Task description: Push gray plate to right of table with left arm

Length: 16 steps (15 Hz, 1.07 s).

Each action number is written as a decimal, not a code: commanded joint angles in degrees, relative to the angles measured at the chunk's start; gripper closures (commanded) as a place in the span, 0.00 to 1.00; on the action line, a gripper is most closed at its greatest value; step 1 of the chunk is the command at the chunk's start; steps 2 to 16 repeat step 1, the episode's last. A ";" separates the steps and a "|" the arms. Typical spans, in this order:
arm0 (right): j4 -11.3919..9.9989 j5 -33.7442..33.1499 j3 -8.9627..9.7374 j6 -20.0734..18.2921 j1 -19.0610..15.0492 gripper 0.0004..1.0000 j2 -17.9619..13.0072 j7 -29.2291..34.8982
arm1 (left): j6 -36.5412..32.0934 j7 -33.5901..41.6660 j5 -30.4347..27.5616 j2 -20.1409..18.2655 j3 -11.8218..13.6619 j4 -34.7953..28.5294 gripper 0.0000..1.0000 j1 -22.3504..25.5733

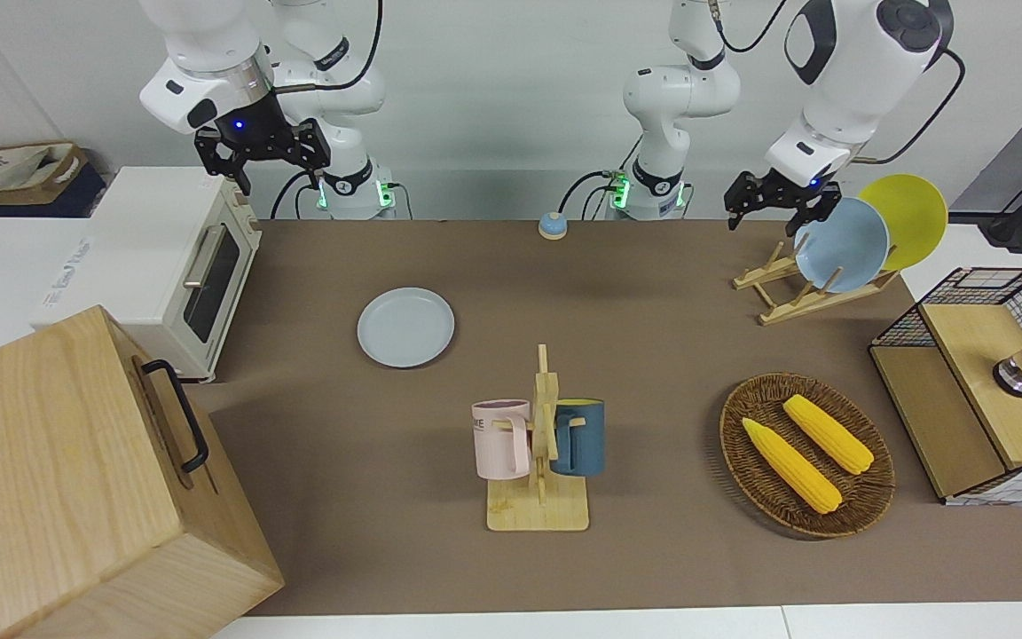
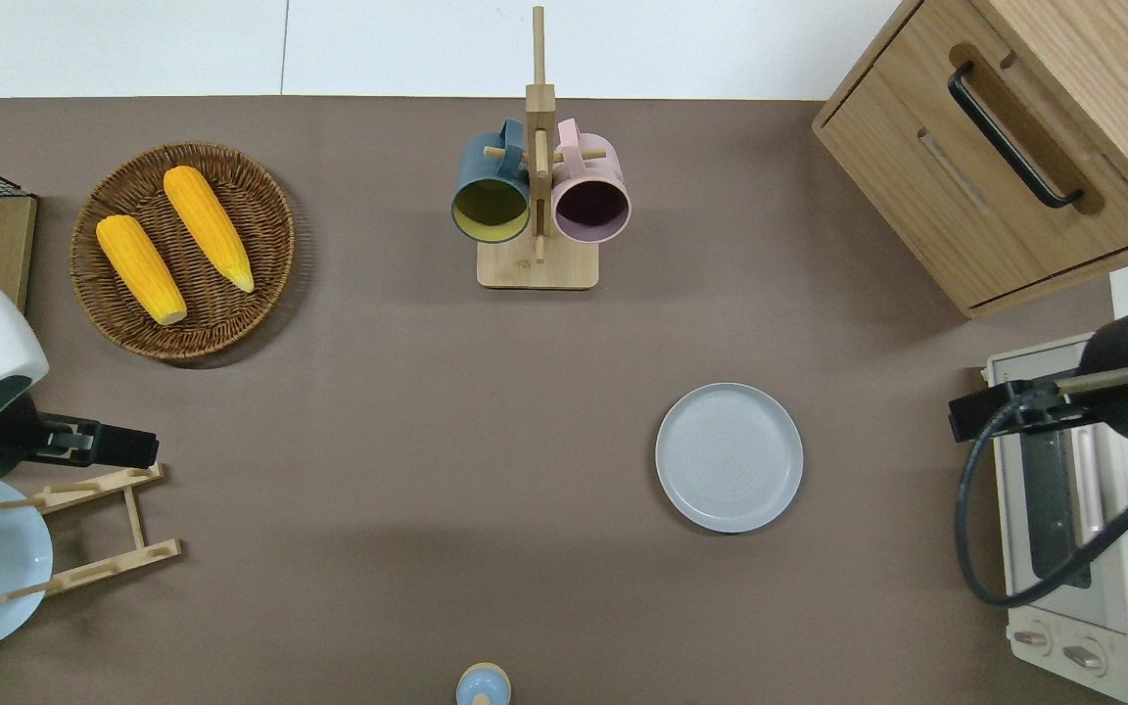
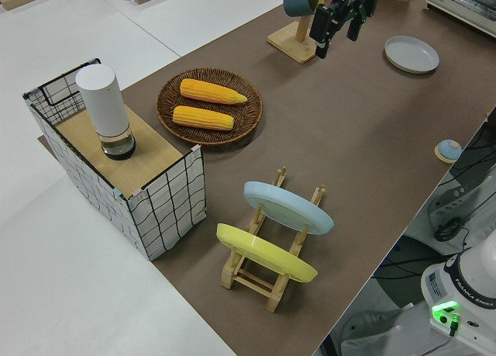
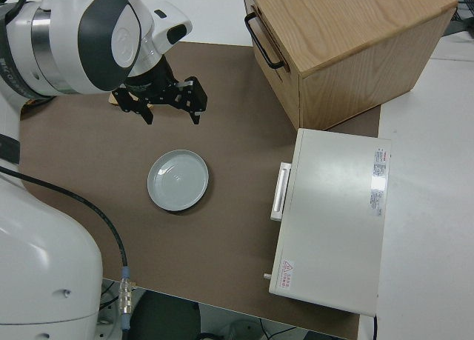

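The gray plate [image 1: 405, 327] [image 2: 728, 457] [image 3: 411, 54] [image 4: 178, 180] lies flat on the brown table [image 1: 653, 337], toward the right arm's end and nearer to the robots than the mug stand. My left gripper [image 1: 775, 213] [image 2: 104, 446] [image 3: 339, 29] hangs open in the air over the wooden plate rack at the left arm's end. It is far from the plate and holds nothing. The right arm is parked, with its gripper [image 1: 264, 167] [image 4: 169, 112] open and empty.
A mug stand [image 1: 539, 444] with a pink and a blue mug stands mid-table. Toward the left arm's end are a wicker basket of corn [image 1: 806, 454], a rack [image 1: 808, 293] with a blue and a yellow plate, and a wire crate [image 1: 972, 399]. A toaster oven [image 1: 165, 266] and a wooden cabinet [image 1: 76, 479] fill the right arm's end.
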 commanded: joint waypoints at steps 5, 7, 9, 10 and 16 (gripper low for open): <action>0.53 0.25 0.92 -0.89 -1.07 0.02 -0.14 0.75 | -0.41 0.75 1.25 -0.08 -0.13 0.60 0.01 -0.08; 0.53 0.25 0.92 -0.89 -1.07 0.02 -0.14 0.75 | -0.41 0.75 1.25 -0.08 -0.13 0.60 0.01 -0.08; 0.53 0.25 0.92 -0.89 -1.07 0.02 -0.14 0.75 | -0.41 0.75 1.25 -0.08 -0.13 0.60 0.01 -0.08; 0.53 0.25 0.92 -0.89 -1.07 0.02 -0.14 0.75 | -0.41 0.75 1.25 -0.08 -0.13 0.60 0.01 -0.08; 0.53 0.25 0.92 -0.89 -1.07 0.02 -0.14 0.75 | -0.41 0.75 1.25 -0.08 -0.13 0.60 0.01 -0.08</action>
